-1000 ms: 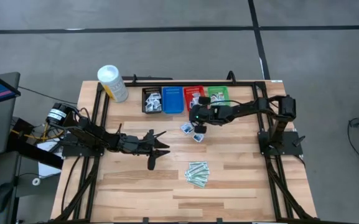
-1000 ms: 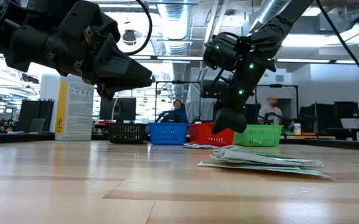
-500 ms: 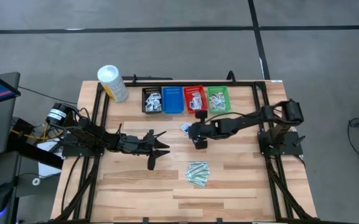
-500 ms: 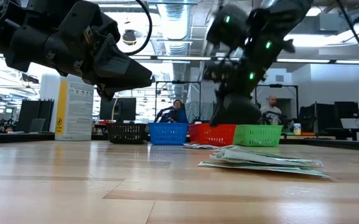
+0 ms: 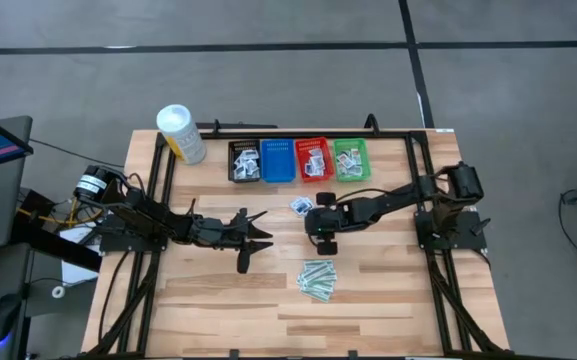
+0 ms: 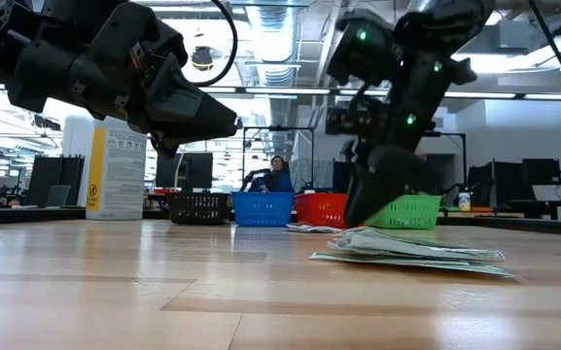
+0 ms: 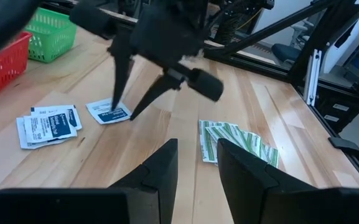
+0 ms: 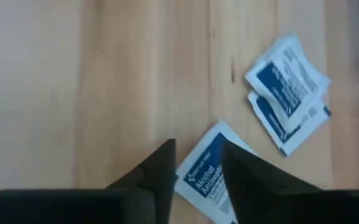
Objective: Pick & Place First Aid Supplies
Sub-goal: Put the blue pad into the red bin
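Observation:
Several first aid supplies lie on the wooden table: one white-and-blue packet (image 7: 107,112), two more packets (image 7: 45,124) beside it, and a pile of pale-green strips (image 5: 318,278) nearer the front edge. My right gripper (image 7: 123,112) stands open over the single packet (image 8: 207,171), slanting down, one fingertip on either side of it. My left gripper (image 5: 258,238) waits open above the table's middle left, with nothing between its fingers (image 7: 163,165). My right gripper's fingertips (image 7: 114,107) reach down at the single packet's edge (image 7: 101,116), slanting from the table's right. Whether they touch it I cannot tell. The packet lies flat on the table.
Black (image 5: 245,160), blue (image 5: 277,160), red (image 5: 313,160) and green (image 5: 350,160) baskets stand in a row at the far edge, some holding packets. A tall white tub (image 5: 180,133) stands at the far left corner. People sit in the room beyond.
My right gripper has swung from the red and green baskets toward the table's near edge and has tipped further down, ending over the single packet. The packets and the strips have stayed where they were.

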